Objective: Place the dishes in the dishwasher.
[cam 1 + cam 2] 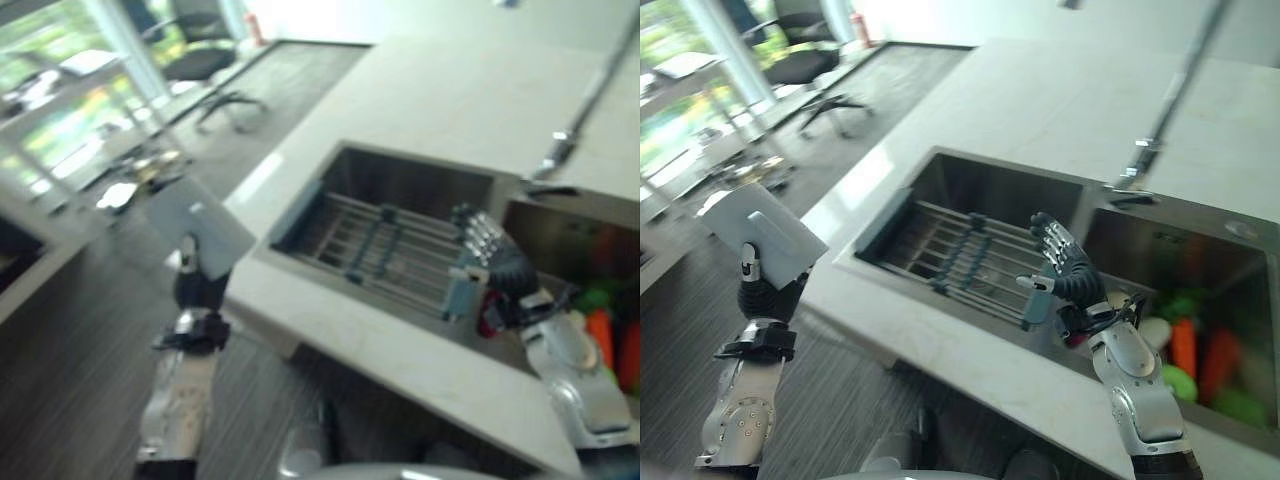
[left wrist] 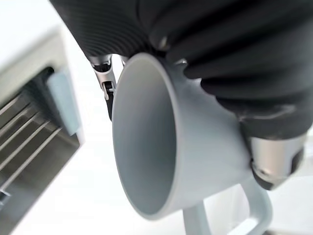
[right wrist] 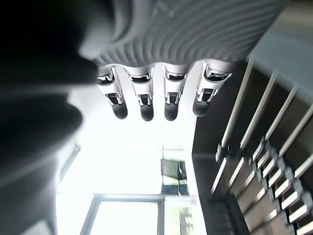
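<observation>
Pale grey cup (image 2: 171,147) gripped in left hand (image 1: 760,285), fingers curled round its body, handle jutting clear below, open mouth turned sideways. In right eye view, held at left of frame, off the counter (image 1: 1060,110) edge and above the floor, well apart from the sink (image 1: 970,175) with its wire rack (image 1: 970,260) at centre. Right hand (image 1: 1065,265) raised over rack, fingers straight and spread, empty. Bright vegetables (image 1: 1185,345) in right basin. No dishwasher visible; left hand clearly the carrying one, likely moving cup away from sink.

Office chair (image 1: 805,55) beyond the counter (image 1: 1060,100); faucet (image 1: 1160,120).
</observation>
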Robot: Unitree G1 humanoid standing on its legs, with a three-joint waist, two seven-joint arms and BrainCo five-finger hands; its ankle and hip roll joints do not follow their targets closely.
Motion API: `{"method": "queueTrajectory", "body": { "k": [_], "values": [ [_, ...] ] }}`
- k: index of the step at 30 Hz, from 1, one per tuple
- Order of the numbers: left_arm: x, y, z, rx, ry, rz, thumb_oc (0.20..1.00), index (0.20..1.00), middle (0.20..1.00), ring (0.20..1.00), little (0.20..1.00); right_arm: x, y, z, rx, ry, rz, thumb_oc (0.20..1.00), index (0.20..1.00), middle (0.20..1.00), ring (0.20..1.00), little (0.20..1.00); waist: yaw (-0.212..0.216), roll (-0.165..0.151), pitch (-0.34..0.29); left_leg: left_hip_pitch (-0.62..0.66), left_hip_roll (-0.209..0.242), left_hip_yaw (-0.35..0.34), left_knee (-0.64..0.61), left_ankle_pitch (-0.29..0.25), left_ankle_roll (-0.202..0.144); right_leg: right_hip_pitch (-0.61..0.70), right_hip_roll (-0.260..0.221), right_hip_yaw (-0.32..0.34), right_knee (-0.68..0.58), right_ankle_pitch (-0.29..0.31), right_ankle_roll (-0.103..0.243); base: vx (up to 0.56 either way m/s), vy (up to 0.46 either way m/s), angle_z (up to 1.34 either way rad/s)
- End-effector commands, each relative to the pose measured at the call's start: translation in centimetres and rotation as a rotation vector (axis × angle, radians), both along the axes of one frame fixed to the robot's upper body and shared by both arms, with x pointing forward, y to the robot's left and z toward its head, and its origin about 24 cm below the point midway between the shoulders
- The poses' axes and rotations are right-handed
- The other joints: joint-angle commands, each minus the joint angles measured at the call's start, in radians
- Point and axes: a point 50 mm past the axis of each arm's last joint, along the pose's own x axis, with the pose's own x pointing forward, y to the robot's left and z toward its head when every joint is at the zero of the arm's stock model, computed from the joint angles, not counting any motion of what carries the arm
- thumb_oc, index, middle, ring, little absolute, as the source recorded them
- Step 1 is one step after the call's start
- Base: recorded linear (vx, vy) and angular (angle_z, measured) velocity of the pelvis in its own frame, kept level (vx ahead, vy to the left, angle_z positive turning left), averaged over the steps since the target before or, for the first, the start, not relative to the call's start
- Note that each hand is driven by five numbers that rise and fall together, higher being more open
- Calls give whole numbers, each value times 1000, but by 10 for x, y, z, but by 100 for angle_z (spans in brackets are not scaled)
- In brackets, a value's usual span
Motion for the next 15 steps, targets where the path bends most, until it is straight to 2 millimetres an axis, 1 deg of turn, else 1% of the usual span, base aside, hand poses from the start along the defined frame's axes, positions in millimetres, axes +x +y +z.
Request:
{"method": "queueTrajectory", "body": {
  "k": [1,2,3,5,6,7,8,9,10,11,12,13,14,15],
  "values": [
    [4,17,43,11,-233,32,200,200,200,200,200,0,-6,41,44,-253,-6,1000,1000,1000,1000,1000,-65,-32,-44,84,15,-144,1,-13,-53,-78,-33,115,-7,74,91,-305,272,75],
    [8,13,43,4,-242,13,200,200,200,200,200,1,-8,40,47,-251,-27,1000,1000,1000,1000,1000,-82,-29,-55,103,56,-94,1,-9,-63,-80,-51,80,-7,85,93,-243,328,68],
    [13,8,43,-4,-246,-5,200,200,200,200,200,2,-11,39,53,-243,-45,1000,1000,1000,1000,1000,-100,-23,-66,122,101,-53,1,-13,-85,-69,-69,39,-7,90,104,-260,417,144],
    [14,7,42,-4,-248,-13,200,200,200,200,200,0,-16,37,56,-232,-57,1000,1000,1000,1000,1000,-112,-14,-85,102,129,-30,1,-56,-100,-64,-110,10,-7,110,134,-188,544,166],
    [12,9,43,4,-252,-8,200,200,200,200,200,0,-17,37,57,-233,-56,1000,1000,1000,1000,1000,-108,-13,-89,99,122,-27,1,-90,-99,-65,-140,4,-7,127,157,-88,526,117],
    [12,10,43,4,-254,-2,200,200,200,200,200,0,-16,37,61,-234,-51,1000,1000,1000,1000,1000,-102,-11,-92,100,112,-48,1,-114,-106,-64,-150,21,-7,124,176,-136,526,94],
    [11,11,46,-7,-259,8,200,200,200,200,200,1,-13,38,82,-237,-38,1000,1000,1000,1000,1000,-93,-16,-91,83,85,-35,1,-122,-89,-74,-190,-2,-7,162,188,-85,428,76],
    [12,11,47,-7,-260,12,200,200,200,200,200,1,-11,38,101,-239,-34,1000,1000,1000,1000,1000,-86,-19,-91,78,66,-41,1,-132,-86,-78,-215,-6,-7,182,198,-115,503,62],
    [12,10,49,4,-260,14,200,200,200,200,200,1,-4,38,128,-243,-18,1000,1000,1000,1000,1000,-67,-27,-87,68,26,-63,1,-157,-80,-84,-260,-15,-7,232,214,-31,468,62],
    [12,10,51,16,-262,16,200,200,200,200,200,0,1,35,138,-242,-16,1000,1000,1000,1000,1000,-51,-37,-82,59,-13,-87,1,-179,-70,-90,-292,-20,-7,271,222,-22,484,55],
    [12,9,52,26,-262,18,200,200,200,200,200,0,5,33,147,-237,-16,1000,1000,1000,1000,1000,-41,-43,-79,51,-40,-104,1,-191,-62,-92,-308,-18,-7,294,226,-14,413,89],
    [12,9,54,36,-261,22,200,200,200,200,200,1,8,31,152,-229,-19,1000,1000,1000,1000,1000,-34,-47,-77,46,-62,-120,1,-202,-51,-92,-313,-15,-7,305,226,0,415,86],
    [13,7,55,45,-259,12,200,200,200,200,200,1,11,29,161,-223,-26,1000,1000,1000,1000,1000,-32,-50,-73,36,-90,-149,1,-212,-34,-92,-303,8,-7,311,222,14,407,81],
    [15,4,56,54,-260,1,200,200,200,200,200,1,11,28,177,-223,-33,1000,1000,1000,1000,1000,-44,-52,-72,26,-108,-180,1,-216,-19,-101,-272,64,-7,302,216,41,341,49]
  ]
}}
